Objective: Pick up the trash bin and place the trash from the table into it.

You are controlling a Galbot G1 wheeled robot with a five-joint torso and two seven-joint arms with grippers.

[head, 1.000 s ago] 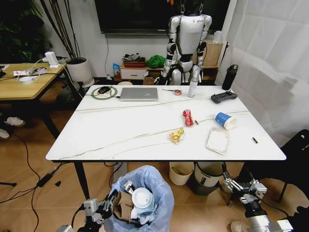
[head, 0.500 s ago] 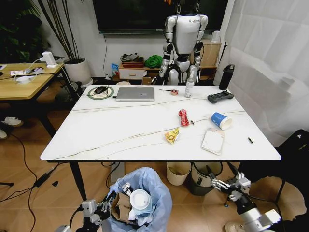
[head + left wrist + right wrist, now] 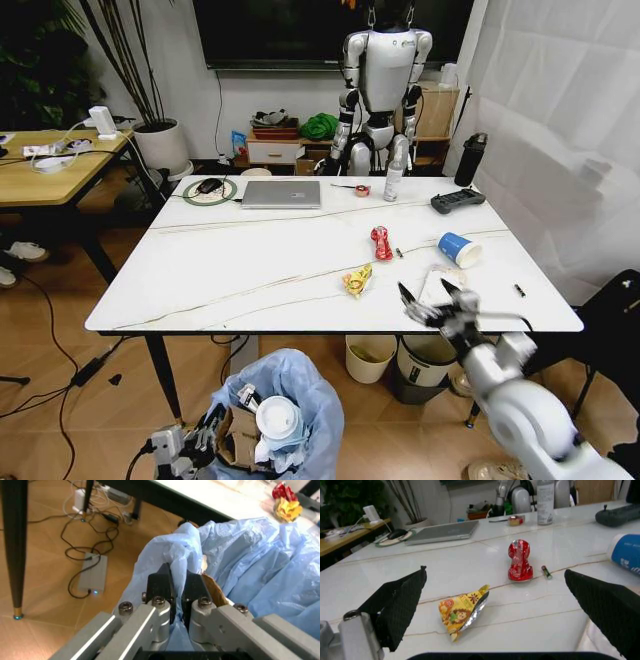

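The trash bin [image 3: 290, 400], lined with a light-blue bag, hangs low in front of the table [image 3: 240, 270]. Cardboard and a white cup lid sit inside it. My left gripper [image 3: 192, 445] is shut on the bag's rim, seen close in the left wrist view [image 3: 175, 588]. My right gripper [image 3: 432, 303] is open at the table's front edge, over the flat white packet [image 3: 434, 282]. Between its fingers in the right wrist view [image 3: 495, 572] lie a yellow wrapper [image 3: 462, 611] and a crushed red can [image 3: 520, 560]. A blue-and-white cup [image 3: 461, 249] lies on its side to the right.
At the back of the table are a laptop [image 3: 281, 194], a black controller [image 3: 458, 201], a bottle [image 3: 392, 184] and a tape roll [image 3: 362, 190]. A cream bucket [image 3: 369, 358] and a grey-black bin [image 3: 423, 362] stand under the table. A humanoid robot stands behind it.
My right arm has risen from below the tabletop to the front edge, with its open gripper over the white packet. The left gripper still holds the bin, slightly lower in view.
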